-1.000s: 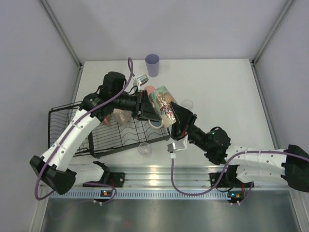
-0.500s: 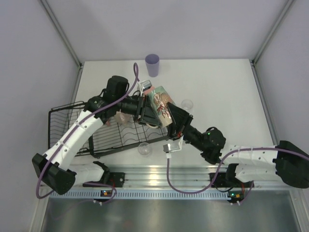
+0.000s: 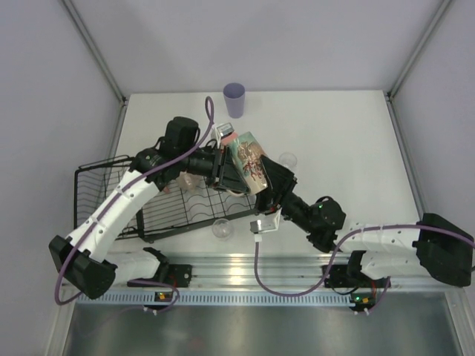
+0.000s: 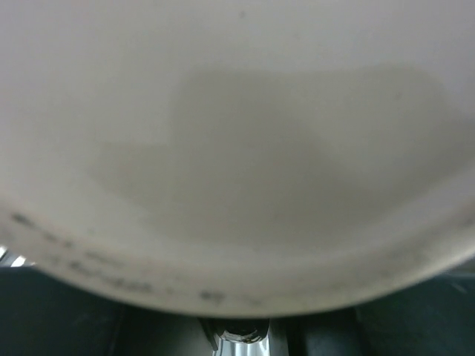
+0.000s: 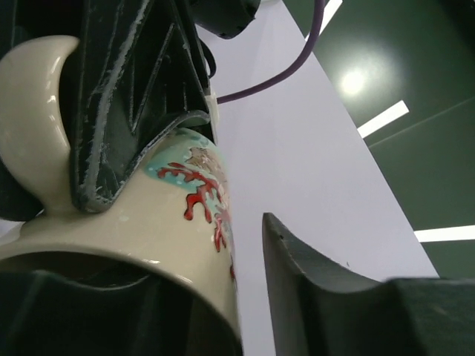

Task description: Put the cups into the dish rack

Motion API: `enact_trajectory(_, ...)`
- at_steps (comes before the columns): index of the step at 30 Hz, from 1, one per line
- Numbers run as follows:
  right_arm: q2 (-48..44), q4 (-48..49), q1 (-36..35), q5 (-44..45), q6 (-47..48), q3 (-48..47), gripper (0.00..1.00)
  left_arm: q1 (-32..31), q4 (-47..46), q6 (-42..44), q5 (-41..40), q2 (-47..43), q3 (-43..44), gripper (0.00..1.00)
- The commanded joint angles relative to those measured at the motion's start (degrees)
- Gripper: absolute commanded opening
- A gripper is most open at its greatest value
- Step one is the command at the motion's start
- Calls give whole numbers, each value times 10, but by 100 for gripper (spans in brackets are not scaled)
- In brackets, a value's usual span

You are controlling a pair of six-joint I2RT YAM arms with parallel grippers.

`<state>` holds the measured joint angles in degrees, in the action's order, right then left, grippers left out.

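Observation:
A cream mug with a teal and red coral print hangs tilted over the right end of the black wire dish rack. My left gripper is shut on it beside the handle, and its black finger presses the mug. The mug's cream underside fills the left wrist view. My right gripper sits at the mug's rim, open. Its outer finger stands apart from the wall and the other is inside the rim. A pink cup lies in the rack.
A lavender tumbler stands upright at the table's far edge. One clear glass is on the table to the right of the mug. Another clear glass sits in front of the rack near the table's front rail.
The mug is about where it was. My right gripper's jaws have parted, leaving a gap to the mug's outer wall. The left gripper keeps its hold.

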<state>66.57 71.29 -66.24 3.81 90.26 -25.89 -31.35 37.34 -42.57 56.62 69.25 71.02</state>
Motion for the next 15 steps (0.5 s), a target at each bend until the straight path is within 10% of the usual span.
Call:
enact_trajectory(1,7,106,-5,-14,-17,-7,45,-2,-41,6,-81,-21,32,0)
enact_trajectory(5,22,152,6,-2,-31,14,72,-2,-44,6,-117,-39,25,0)
enact_trajectory(15,86,255,21,46,-68,51,87,-2,-59,-4,-160,-74,29,0)
